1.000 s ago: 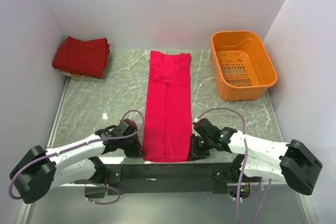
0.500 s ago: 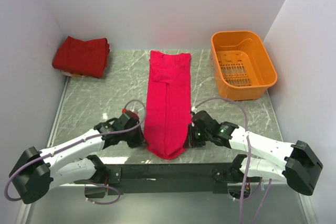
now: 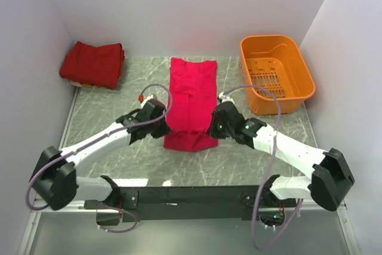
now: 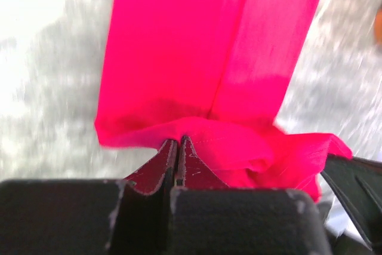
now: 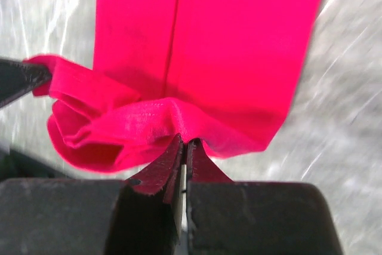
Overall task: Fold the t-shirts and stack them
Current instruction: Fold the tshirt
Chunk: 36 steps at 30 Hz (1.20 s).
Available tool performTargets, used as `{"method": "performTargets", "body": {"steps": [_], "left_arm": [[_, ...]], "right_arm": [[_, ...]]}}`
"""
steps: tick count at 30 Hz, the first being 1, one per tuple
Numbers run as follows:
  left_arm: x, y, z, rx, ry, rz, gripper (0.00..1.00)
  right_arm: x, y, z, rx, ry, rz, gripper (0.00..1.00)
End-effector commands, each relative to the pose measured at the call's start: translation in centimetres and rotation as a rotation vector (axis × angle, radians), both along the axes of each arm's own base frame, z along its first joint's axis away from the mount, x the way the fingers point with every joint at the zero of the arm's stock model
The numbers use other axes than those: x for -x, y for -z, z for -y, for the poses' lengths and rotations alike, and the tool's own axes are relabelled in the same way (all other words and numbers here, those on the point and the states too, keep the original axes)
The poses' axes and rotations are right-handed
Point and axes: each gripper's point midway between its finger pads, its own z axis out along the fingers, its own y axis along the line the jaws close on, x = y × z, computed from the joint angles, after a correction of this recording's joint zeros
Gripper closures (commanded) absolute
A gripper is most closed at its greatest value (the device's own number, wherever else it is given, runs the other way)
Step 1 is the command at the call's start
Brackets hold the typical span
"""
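The crimson t-shirt (image 3: 191, 97) lies as a long strip down the middle of the table, its near end lifted and carried back over itself. My left gripper (image 3: 160, 117) is shut on the near left corner of that hem, seen in the left wrist view (image 4: 179, 141). My right gripper (image 3: 216, 122) is shut on the near right corner, seen in the right wrist view (image 5: 186, 143). The lifted cloth sags between the two grippers (image 5: 119, 123). A stack of darker red folded t-shirts (image 3: 92, 64) lies at the far left corner.
An orange plastic basket (image 3: 276, 73) stands at the far right. White walls close in the table on the left, back and right. The grey marbled tabletop (image 3: 107, 117) shows on both sides of the shirt.
Both grippers have moved away from the near edge toward the middle, carrying the shirt's near hem up and over the strip. The visible shirt has become shorter.
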Motion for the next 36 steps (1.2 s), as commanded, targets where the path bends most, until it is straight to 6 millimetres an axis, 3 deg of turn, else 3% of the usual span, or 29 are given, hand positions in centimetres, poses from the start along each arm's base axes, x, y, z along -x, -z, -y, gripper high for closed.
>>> {"method": "performTargets", "body": {"steps": [1,2,3,5,7,8,17,24,36], "left_arm": [[-5.0,-3.0,0.2,0.021,-0.045,0.128,0.99],[-5.6,-2.3,0.3,-0.001,-0.045,0.111,0.99],[-6.7,-3.3,0.4,-0.001,-0.056,0.132,0.99],[-8.1,-2.7,0.0,-0.043,-0.070,0.122,0.99],[-9.8,-3.5,-0.3,-0.057,-0.091,0.147,0.99],[-10.6,-3.6,-0.2,-0.062,-0.096,0.150,0.99],[-15.7,-2.7,-0.2,-0.087,-0.090,0.149,0.99],[-18.0,-1.7,-0.3,-0.078,-0.071,0.144,0.99],[-20.6,-0.3,0.0,-0.069,-0.062,0.133,0.99]], "right_arm": [[-4.9,-3.2,0.0,-0.021,0.070,0.141,1.00],[-5.5,-3.0,0.0,-0.015,0.075,0.139,1.00],[-6.5,-3.2,0.4,-0.016,0.096,0.148,1.00],[-7.9,-3.2,0.5,-0.002,0.107,0.154,1.00],[-9.4,-3.9,0.7,-0.008,0.119,0.173,1.00],[-9.9,-3.2,0.8,0.006,0.123,0.160,1.00],[-14.7,-2.4,1.1,0.048,0.152,0.146,1.00],[-17.2,-1.8,1.5,0.064,0.165,0.129,1.00],[-19.8,-0.2,2.6,0.078,0.164,0.102,1.00]]}}
